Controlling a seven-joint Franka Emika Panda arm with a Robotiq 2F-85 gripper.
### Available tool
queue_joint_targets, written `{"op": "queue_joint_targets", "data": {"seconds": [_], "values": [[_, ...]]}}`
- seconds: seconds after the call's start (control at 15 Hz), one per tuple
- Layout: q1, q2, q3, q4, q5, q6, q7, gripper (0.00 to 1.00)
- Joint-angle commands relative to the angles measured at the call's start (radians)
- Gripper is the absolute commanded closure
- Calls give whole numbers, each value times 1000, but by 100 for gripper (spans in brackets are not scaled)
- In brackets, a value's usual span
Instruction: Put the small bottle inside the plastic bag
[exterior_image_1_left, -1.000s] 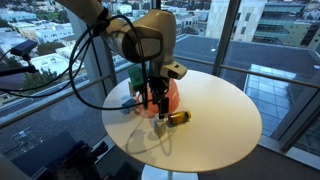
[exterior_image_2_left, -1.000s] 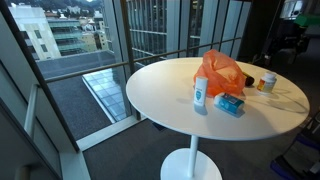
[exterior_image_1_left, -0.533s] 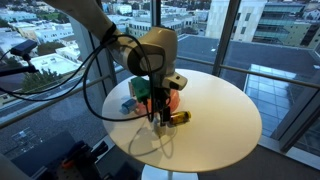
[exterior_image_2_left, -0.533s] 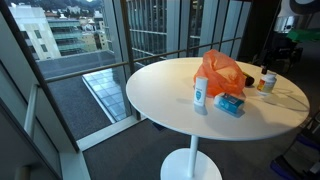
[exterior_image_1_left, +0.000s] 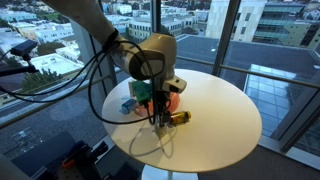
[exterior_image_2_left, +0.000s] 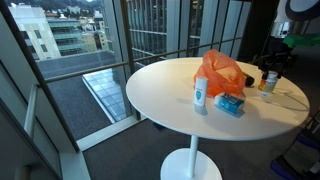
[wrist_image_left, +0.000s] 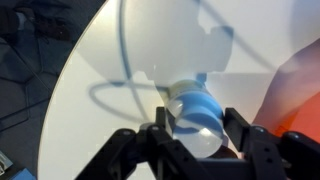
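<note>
The small bottle (wrist_image_left: 194, 107) stands upright on the round white table (exterior_image_1_left: 215, 115). It looks white in an exterior view (exterior_image_1_left: 179, 117), and the wrist view shows a blue band on it. My gripper (wrist_image_left: 198, 126) is down over it, its fingers (wrist_image_left: 160, 128) on both sides of the bottle, still closing on it. The orange plastic bag (exterior_image_2_left: 222, 74) sits crumpled just beside the bottle; it also shows behind the gripper (exterior_image_1_left: 161, 117) as an orange bag (exterior_image_1_left: 173, 97). From the far side, the gripper (exterior_image_2_left: 270, 72) hangs over the bottle (exterior_image_2_left: 268, 82).
A white upright bottle with a blue label (exterior_image_2_left: 200, 94) and a blue packet (exterior_image_2_left: 230, 104) stand in front of the bag. The shadow of a thin cable (wrist_image_left: 105, 95) loops across the tabletop. Glass walls stand on two sides of the table.
The gripper has lowered onto the bottle and its jaws are closing from wide open toward the bottle's sides. The bottle and bag have stayed in place.
</note>
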Motion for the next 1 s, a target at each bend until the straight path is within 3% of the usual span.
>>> {"op": "queue_joint_targets", "data": {"seconds": [0.0,0.13,0.2,0.27,0.33,0.93], "values": [[19,3,-21,11,-16,8,-6,64],[26,-27,-22,14,-23,-24,10,66],[28,-42,-20,17,-20,-39,10,70],[34,-61,-18,18,-23,-61,19,80],[38,-76,-15,20,-21,-82,20,81],[81,-204,34,112,16,-286,23,81]]}}
